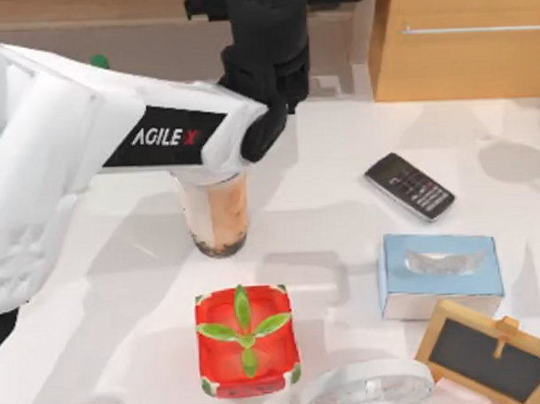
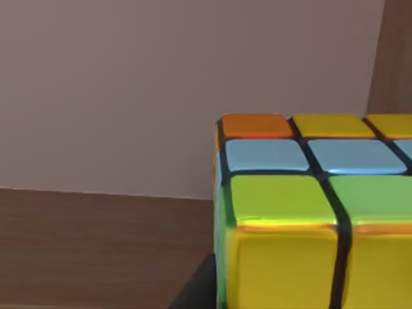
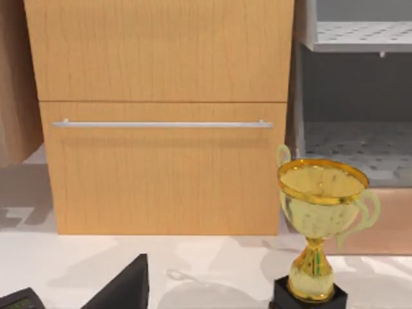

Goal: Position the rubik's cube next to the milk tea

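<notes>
The rubik's cube [image 2: 309,212] sits close before the left wrist camera, its orange, yellow, blue and green squares raised in front of a plain wall. My left gripper [image 1: 266,51] is shut on it, and a dark finger [image 2: 193,290] lies against the cube's side. In the top view that gripper hangs over the table's back edge, behind the milk tea [image 1: 217,217]. The tea is a clear cup of peach drink with dark pearls, and my left arm hides its top. The right wrist view shows one finger [image 3: 125,286] of my open right gripper, set well to one side.
A red box with green leaves [image 1: 246,340] stands in front of the cup. To the right lie a phone [image 1: 410,186], a blue tissue box [image 1: 441,271], a small chalkboard [image 1: 488,354] and a white round object [image 1: 370,385]. A wooden cabinet [image 1: 459,40] and a gold trophy [image 3: 318,219] stand at the back right.
</notes>
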`<state>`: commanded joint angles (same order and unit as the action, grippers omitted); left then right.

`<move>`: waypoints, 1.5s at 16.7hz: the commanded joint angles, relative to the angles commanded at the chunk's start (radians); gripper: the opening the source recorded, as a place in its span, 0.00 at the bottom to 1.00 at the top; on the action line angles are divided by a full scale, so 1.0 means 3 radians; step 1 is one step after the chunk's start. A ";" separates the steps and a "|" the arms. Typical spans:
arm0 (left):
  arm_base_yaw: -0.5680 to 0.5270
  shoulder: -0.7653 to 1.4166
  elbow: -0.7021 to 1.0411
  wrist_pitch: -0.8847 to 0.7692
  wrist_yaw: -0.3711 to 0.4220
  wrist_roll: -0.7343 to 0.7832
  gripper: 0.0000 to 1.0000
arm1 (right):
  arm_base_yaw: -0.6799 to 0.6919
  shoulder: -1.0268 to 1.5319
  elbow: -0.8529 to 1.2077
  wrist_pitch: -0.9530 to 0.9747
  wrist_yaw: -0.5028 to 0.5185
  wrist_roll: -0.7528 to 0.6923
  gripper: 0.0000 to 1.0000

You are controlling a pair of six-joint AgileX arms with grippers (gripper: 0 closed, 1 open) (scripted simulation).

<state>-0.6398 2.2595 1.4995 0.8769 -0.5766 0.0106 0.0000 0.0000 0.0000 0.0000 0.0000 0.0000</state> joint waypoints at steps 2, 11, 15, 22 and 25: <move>0.0073 0.0172 0.0144 -0.0188 0.0049 0.0015 0.00 | 0.0000 0.0000 0.0000 0.0000 0.0000 0.0000 1.00; 0.0110 0.0292 0.0282 -0.0348 0.0054 0.0026 0.00 | 0.0000 0.0000 0.0000 0.0000 0.0000 0.0000 1.00; 0.0201 0.0052 0.0369 -0.0776 0.0051 0.0149 0.00 | 0.0000 0.0000 0.0000 0.0000 0.0000 0.0000 1.00; 0.0277 -0.0666 0.0513 -0.2445 0.0370 0.0500 0.00 | 0.0000 0.0000 0.0000 0.0000 0.0000 0.0000 1.00; 0.0418 -0.0971 0.0522 -0.3494 0.0712 0.0449 0.00 | 0.0000 0.0000 0.0000 0.0000 0.0000 0.0000 1.00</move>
<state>-0.5145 1.9682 1.6561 -0.1714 -0.3631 0.1452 0.0000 0.0000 0.0000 0.0000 0.0000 0.0000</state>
